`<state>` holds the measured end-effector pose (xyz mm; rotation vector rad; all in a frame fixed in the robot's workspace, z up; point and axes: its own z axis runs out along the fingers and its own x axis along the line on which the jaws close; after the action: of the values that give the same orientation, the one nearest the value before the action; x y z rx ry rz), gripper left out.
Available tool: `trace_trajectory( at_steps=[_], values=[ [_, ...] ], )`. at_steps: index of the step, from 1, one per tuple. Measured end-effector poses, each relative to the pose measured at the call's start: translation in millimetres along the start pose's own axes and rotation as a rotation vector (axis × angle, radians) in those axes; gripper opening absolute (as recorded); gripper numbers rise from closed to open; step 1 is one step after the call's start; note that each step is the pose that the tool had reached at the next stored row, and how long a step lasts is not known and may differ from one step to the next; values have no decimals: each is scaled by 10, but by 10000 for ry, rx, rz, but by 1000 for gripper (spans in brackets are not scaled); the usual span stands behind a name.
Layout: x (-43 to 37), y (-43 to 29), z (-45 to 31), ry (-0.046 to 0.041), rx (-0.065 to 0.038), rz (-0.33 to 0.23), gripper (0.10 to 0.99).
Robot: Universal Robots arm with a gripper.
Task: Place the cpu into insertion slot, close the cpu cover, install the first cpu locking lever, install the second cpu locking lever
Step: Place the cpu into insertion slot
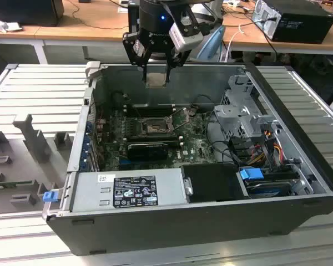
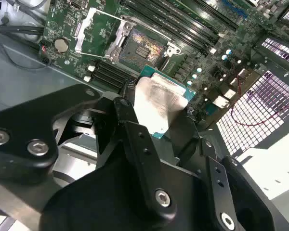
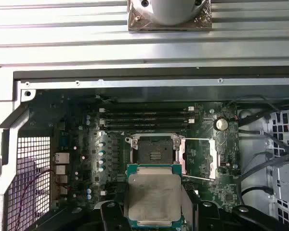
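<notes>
My gripper [image 1: 156, 76] hangs above the open computer case, shut on the cpu [image 1: 156, 81], a flat square chip with a pale metal face. In both wrist views the cpu [image 3: 154, 195] [image 2: 159, 101] sits clamped between the black fingers [image 2: 130, 120], held well above the motherboard. The insertion slot [image 3: 155, 151] [image 2: 142, 48] [image 1: 154, 127] lies bare, a black square socket with a silver rim. The cpu cover [image 3: 200, 156] [image 2: 97, 32] stands flipped open beside the slot. Thin wire levers [image 3: 198, 140] are swung out along the cover.
Memory slots [image 3: 144, 118] run along one side of the socket. A black ribbed block [image 1: 147, 149] lies on the side nearer the power supply [image 1: 127, 191]. A drive cage [image 1: 241, 119] with cables fills the exterior view's right. The case walls [image 1: 172, 75] surround the board.
</notes>
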<state>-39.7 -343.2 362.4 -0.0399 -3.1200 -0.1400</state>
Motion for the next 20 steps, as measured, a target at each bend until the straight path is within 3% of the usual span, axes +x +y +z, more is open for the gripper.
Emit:
trace_trajectory(
  at_steps=[20],
  values=[
    [0,0,3,-30,-7,336,529]
  ],
)
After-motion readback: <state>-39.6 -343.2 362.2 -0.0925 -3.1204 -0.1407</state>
